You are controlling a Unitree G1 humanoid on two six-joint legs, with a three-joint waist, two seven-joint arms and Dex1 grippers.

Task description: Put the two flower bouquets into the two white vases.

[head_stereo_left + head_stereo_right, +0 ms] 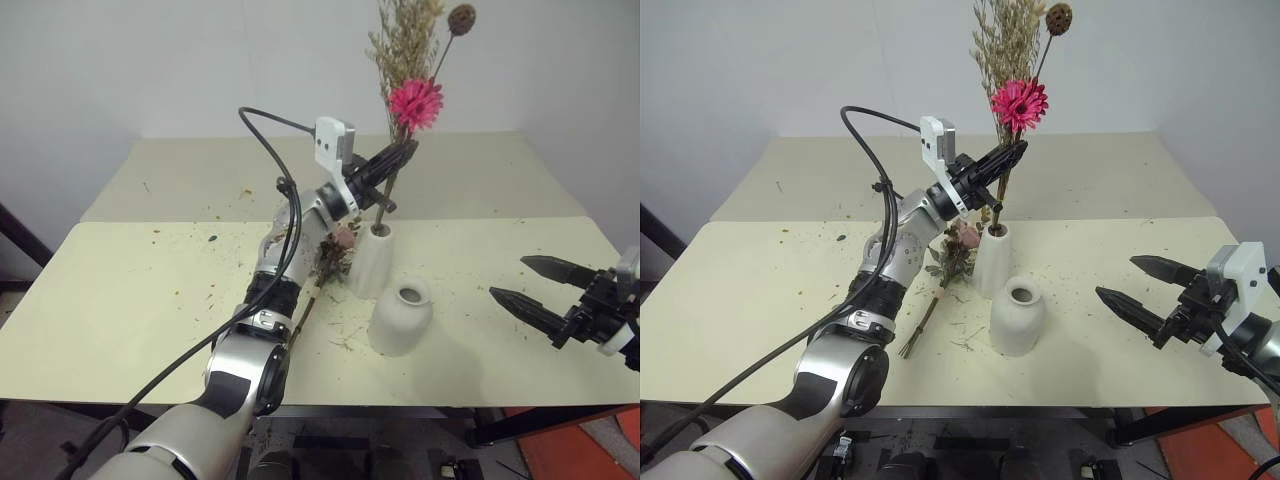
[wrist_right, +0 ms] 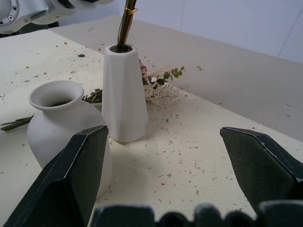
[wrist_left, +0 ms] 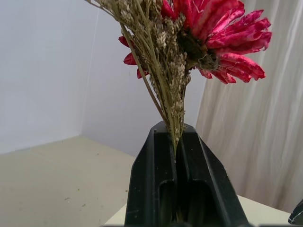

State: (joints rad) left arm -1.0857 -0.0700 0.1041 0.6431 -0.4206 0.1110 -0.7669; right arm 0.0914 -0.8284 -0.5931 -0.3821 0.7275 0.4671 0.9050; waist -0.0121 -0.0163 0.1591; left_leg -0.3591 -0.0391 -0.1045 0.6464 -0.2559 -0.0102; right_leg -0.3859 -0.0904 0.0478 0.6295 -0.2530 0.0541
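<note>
**Dried bunch seated in tall vase, left gripper clamped on its stems**

We find the dried-grass bouquet [image 1: 407, 60] standing upright with its stems inside the mouth of the taller white vase [image 1: 374, 262]. Its magenta daisy [image 1: 415, 103] sits partway up the bunch, and the brown seed head [image 1: 461, 18] rises at about 1 o'clock from the daisy. The left gripper [image 1: 398, 160] is clenched on the stems just below the daisy; in the left wrist view the two black fingers [image 3: 151, 179] press together with the tan stalks pinched between them.

The shorter rounded vase [image 1: 401, 317] stands on the desk [image 1: 120, 300] at about 5 o'clock from the taller vase, close beside it but apart, and we see nothing in its mouth. The rose bouquet [image 1: 952, 250] lies flat on the desk at about 9 o'clock from the taller vase, partly behind the left arm, its blossoms near the vase foot and its stems trailing toward 7 o'clock.

The right gripper [image 1: 525, 285] hovers over the desk at about 3 o'clock from the rounded vase, well apart from it, its fingers spread wide and grasping nothing. In the right wrist view the taller vase shows between those fingers, the rounded one partly behind the left finger.

Fine plant debris [image 1: 345, 340] is scattered on the desk around the vases.
</note>
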